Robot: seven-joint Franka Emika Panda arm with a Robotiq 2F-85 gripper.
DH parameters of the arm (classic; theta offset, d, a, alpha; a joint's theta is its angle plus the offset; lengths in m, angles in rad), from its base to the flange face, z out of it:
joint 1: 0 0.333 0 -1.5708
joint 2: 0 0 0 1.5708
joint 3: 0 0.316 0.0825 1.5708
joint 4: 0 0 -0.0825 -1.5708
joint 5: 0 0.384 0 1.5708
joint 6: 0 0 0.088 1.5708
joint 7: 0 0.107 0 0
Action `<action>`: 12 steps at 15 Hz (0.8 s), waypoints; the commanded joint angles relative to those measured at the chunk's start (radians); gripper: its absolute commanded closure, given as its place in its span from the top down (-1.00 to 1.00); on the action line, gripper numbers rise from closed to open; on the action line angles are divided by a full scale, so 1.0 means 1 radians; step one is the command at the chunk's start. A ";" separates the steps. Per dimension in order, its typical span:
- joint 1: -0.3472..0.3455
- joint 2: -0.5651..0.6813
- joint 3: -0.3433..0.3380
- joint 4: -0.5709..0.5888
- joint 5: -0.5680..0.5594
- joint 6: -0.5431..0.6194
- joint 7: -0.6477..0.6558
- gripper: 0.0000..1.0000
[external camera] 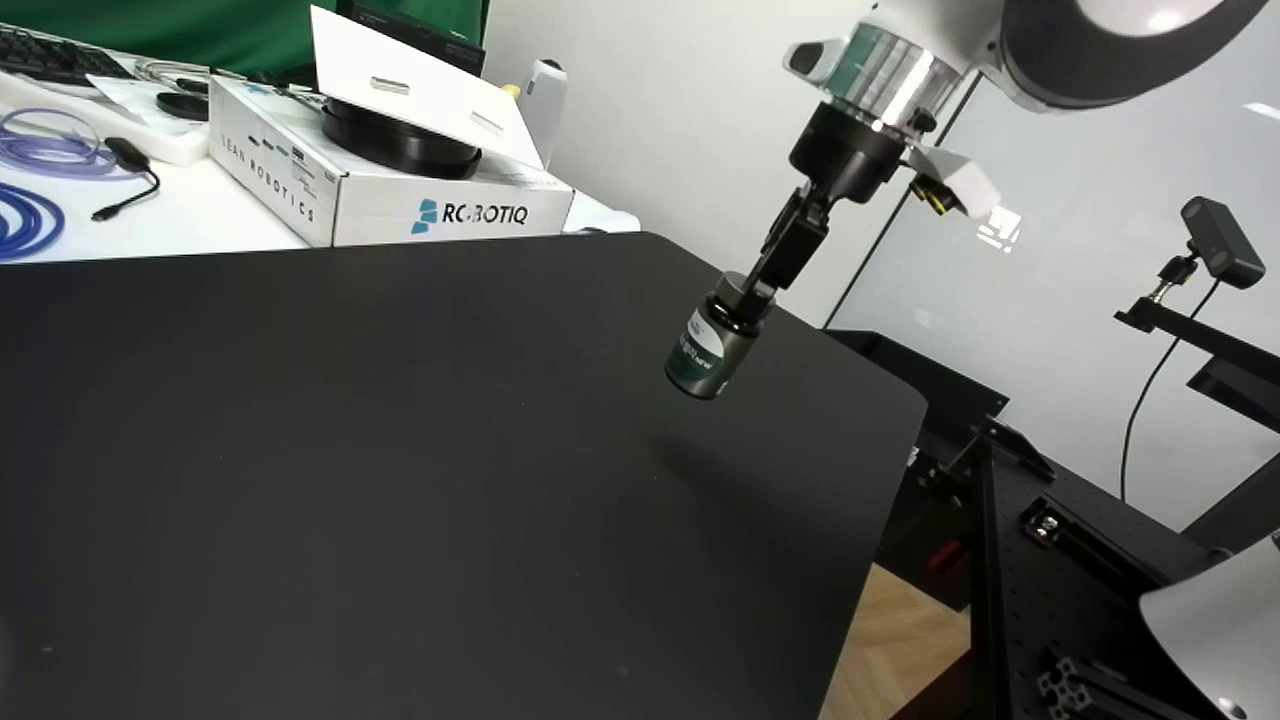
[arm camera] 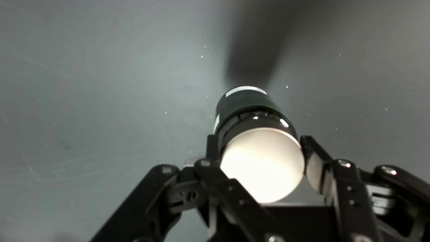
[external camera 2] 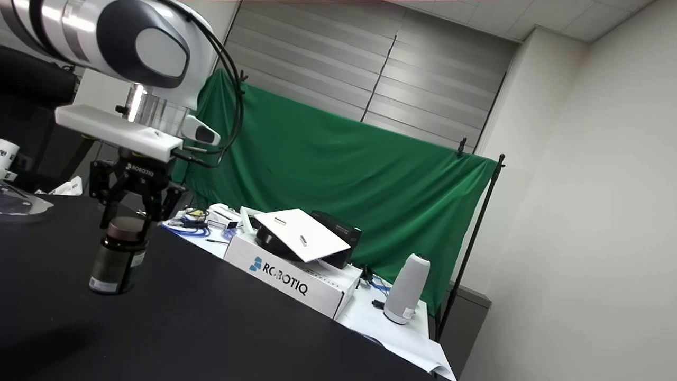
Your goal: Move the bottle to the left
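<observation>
The small dark bottle with a green and white label hangs tilted above the black table, apart from it. It also shows in an exterior view with its shadow on the table below. My gripper is shut on the bottle's cap, one finger on each side, and points down at a slant. The gripper shows the same grip there. In the wrist view the bright round cap sits between the fingers of the gripper, and the bottle's dark body extends beyond it.
The black table lies under the bottle. A white Robotiq box with a tilted white panel stands behind it. Blue cables lie at the back. A camera on a bracket stands beside the table.
</observation>
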State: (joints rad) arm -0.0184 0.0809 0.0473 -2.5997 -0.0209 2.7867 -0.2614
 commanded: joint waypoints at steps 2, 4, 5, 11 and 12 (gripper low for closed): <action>0.076 0.046 0.047 0.149 -0.039 -0.110 0.045 -0.28; 0.127 0.083 0.079 0.204 -0.077 -0.131 0.076 -0.28; 0.158 0.103 0.101 0.229 -0.090 -0.144 0.090 -0.28; 0.336 0.218 0.203 0.347 -0.185 -0.172 0.169 -0.28; 0.359 0.234 0.216 0.362 -0.190 -0.172 0.167 -0.28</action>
State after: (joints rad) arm 0.2874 0.2622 0.2362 -2.3115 -0.1743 2.6502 -0.1304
